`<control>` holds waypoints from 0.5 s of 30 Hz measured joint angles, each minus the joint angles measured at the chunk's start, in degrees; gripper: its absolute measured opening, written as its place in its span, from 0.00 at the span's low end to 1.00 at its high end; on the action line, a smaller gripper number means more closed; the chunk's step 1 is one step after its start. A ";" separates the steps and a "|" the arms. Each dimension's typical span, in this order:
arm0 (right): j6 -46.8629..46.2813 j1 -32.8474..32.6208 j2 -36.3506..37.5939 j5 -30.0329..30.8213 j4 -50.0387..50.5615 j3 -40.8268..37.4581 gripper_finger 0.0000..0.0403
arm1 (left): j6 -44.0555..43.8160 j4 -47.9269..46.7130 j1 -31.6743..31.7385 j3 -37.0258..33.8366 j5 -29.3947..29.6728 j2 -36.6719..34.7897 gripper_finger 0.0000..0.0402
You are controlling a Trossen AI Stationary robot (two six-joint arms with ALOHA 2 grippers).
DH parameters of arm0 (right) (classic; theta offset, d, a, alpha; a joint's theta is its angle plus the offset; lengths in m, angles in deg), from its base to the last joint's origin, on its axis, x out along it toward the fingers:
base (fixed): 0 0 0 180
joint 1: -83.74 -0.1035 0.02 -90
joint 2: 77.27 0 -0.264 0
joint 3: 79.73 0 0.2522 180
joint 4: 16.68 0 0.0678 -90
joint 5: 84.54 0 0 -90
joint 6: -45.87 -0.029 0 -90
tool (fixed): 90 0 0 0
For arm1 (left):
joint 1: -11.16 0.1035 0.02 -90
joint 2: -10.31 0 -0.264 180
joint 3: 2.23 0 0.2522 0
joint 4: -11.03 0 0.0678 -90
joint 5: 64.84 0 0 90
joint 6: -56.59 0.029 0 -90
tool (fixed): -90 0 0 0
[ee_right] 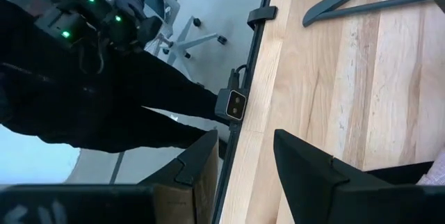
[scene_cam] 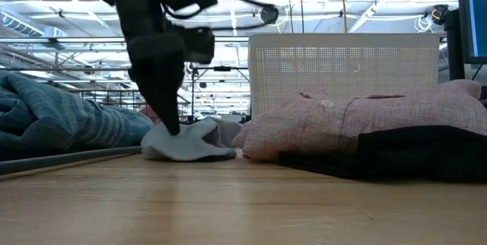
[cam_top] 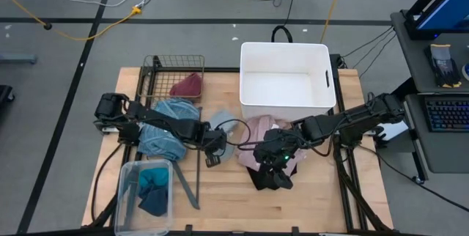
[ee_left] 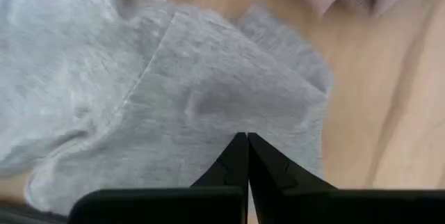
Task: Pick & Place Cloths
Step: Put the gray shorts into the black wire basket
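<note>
A light grey-blue piece (cam_top: 229, 138) lies crumpled on the table's middle; it also shows in the low view (scene_cam: 190, 142). My left gripper (cam_top: 215, 150) stands on it, shut. The pink shirt (cam_top: 256, 130) lies to its right, with a black piece (cam_top: 271, 177) against its near side. My right gripper (cam_top: 275, 161) hovers open above these two and touches nothing. The blue striped top (cam_top: 165, 127) lies heaped under my left arm. A maroon piece (cam_top: 187, 86) sits in the wire basket (cam_top: 157, 66). A teal piece (cam_top: 152, 185) is in a clear bin. My left gripper (ee_left: 247, 138) is shut on the grey-blue piece (ee_left: 201, 106), coming from above and slanting down. The shut fingertips (scene_cam: 173, 127) meet the cloth's upper surface near its middle; one layer or several, I cannot tell. The piece rests on the table, slack and bunched around the fingertips.
The white tub (cam_top: 326, 82) stands at the table's far side, right of the wire basket. A clear bin (cam_top: 126, 199) sits at the near left corner, with a grey hanger (cam_top: 194, 185) beside it. A person in dark trousers (ee_right: 104, 113) stands at the near edge.
</note>
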 joint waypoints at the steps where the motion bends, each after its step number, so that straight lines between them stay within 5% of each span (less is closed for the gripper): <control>1: -0.01 0.00 0.00 0.00 -0.12 0.00 0.33 | -0.49 -0.12 -0.37 0.00 0.73 -0.58 0.00; 5: 0.00 0.00 0.00 0.00 -0.63 0.00 0.33 | -2.07 -0.01 -1.66 0.00 5.97 -4.62 0.01; 15: 0.09 -0.02 0.00 -0.13 -1.82 0.00 0.33 | -2.91 0.51 -1.81 0.09 8.13 -14.77 0.01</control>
